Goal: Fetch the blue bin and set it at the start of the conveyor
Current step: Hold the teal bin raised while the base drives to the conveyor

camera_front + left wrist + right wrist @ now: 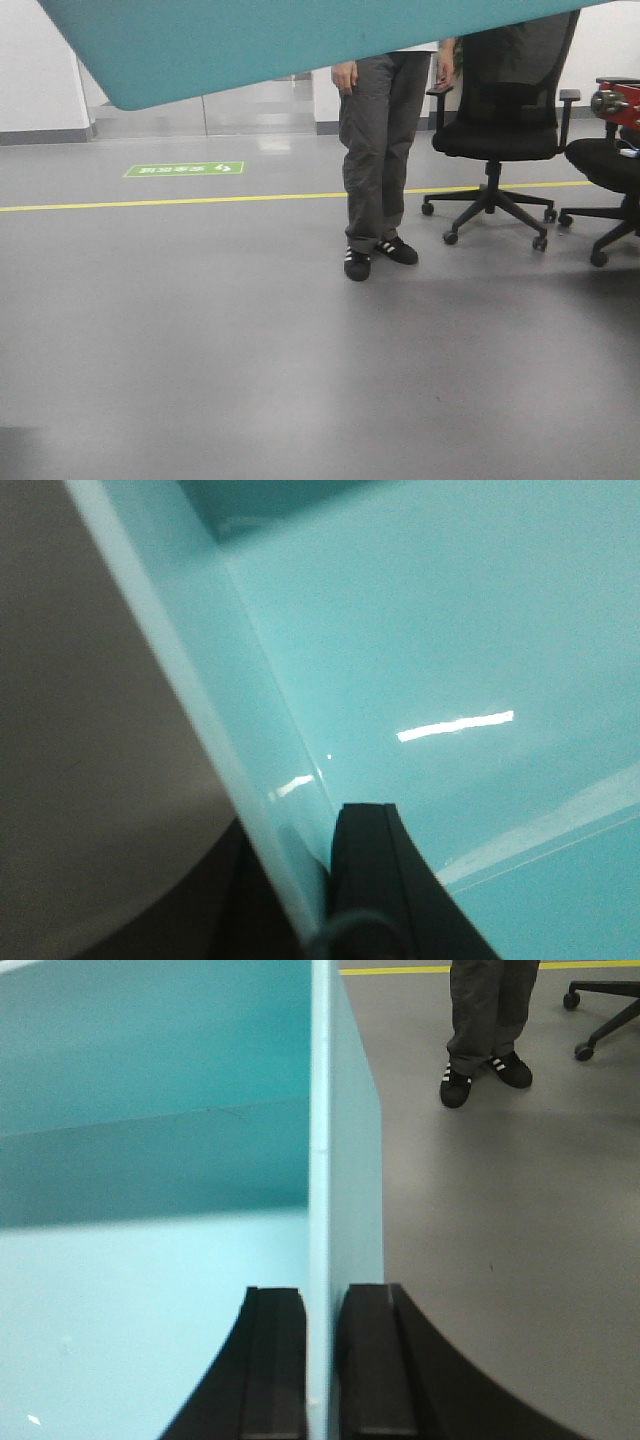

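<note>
Bin [250, 40]: held off the floor [300, 380]. In the front view its turquoise underside filled the top of the frame, tilted, with its left end lower.

Left claw [305, 870]: closed on a bin wall. One black finger [375, 880] lay against the inner face. The other showed only as a dark shape behind the wall on the outer side.

Right claw [320, 1305]: closed on a bin wall near its upper edge. Both black fingers [275, 1360] were pressed flat to the wall, one inside and one outside, with the wall upright between them.

Surroundings: grey floor with a yellow line [150, 203] across it and a green sign [184, 169] beyond the line. A person [380, 150] in grey trousers and black shoes stood in front of the line, just beside a black office chair [500, 100]. A red metal piece [622, 100] showed at the right edge; what it was could not be determined. The bin was well apart from it.
</note>
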### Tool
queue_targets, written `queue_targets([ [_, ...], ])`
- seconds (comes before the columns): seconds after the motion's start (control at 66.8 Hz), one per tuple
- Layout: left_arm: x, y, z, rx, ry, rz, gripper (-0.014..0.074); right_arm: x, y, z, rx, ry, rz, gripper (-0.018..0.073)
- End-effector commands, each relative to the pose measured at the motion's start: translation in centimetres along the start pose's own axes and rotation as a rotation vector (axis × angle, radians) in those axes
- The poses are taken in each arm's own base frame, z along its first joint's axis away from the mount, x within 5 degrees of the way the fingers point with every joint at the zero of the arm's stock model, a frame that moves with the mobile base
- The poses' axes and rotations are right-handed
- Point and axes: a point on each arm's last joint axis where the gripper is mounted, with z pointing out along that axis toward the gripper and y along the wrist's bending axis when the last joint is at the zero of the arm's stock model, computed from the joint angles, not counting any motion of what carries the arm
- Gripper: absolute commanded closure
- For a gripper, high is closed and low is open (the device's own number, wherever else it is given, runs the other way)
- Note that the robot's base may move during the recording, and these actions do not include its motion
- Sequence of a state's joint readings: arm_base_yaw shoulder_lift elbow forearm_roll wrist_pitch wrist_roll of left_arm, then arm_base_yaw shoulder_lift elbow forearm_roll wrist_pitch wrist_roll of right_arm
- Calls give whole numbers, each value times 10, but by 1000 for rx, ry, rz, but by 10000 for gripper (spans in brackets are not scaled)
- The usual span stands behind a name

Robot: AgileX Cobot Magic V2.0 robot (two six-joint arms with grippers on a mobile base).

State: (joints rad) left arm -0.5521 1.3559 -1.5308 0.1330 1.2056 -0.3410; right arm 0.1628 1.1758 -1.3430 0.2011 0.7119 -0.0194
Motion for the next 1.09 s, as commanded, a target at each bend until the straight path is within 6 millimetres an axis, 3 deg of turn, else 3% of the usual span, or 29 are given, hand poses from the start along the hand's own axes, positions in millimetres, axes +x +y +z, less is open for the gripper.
queue_targets([
  [0.0, 0, 1, -2, -8, -10, 29, 708, -12, 4, -10, -25, -113, 21, 711],
  [1.079, 0, 2, -2, -16, -12, 32, 708, -12, 4, -10, -25, -113, 21, 711],
])
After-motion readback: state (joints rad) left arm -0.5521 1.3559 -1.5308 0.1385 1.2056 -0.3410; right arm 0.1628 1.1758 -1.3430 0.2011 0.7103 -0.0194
